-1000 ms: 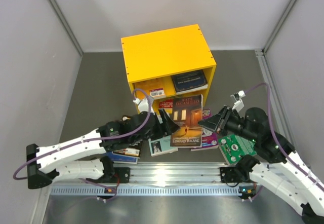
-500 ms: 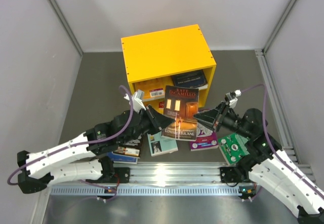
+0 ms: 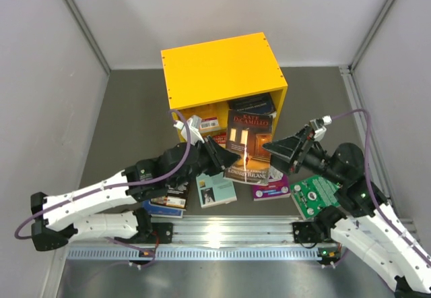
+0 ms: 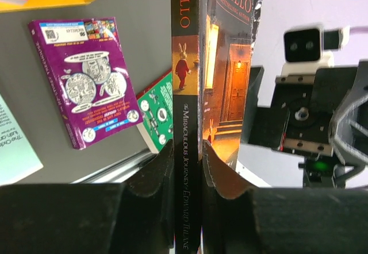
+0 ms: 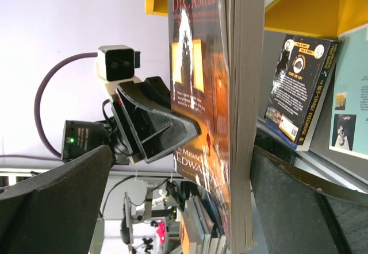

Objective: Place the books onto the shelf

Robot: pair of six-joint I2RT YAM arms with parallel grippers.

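Note:
A dark brown book (image 3: 248,146) with an orange-lit cover hangs upright in front of the yellow shelf (image 3: 222,69). My left gripper (image 3: 217,155) is shut on its spine (image 4: 185,93), one finger on each side. My right gripper (image 3: 275,147) stands open at the book's page edge (image 5: 241,122), its fingers wide on either side and not pressing it. A dark blue book (image 3: 252,104) lies in the shelf's upper compartment. On the table lie a purple book (image 3: 271,189), a green one (image 3: 315,195), a teal one (image 3: 215,190) and a small stack (image 3: 168,200).
The shelf's open front faces the arms, with red-and-white books (image 3: 209,124) in its left part. Grey walls close in on both sides. A metal rail (image 3: 229,234) runs along the near table edge. The black book (image 5: 302,87) lies flat on the small stack at the right of the right wrist view.
My left gripper has closed on the brown book's spine, and my right gripper has opened and let it go. The book has moved up towards the shelf.

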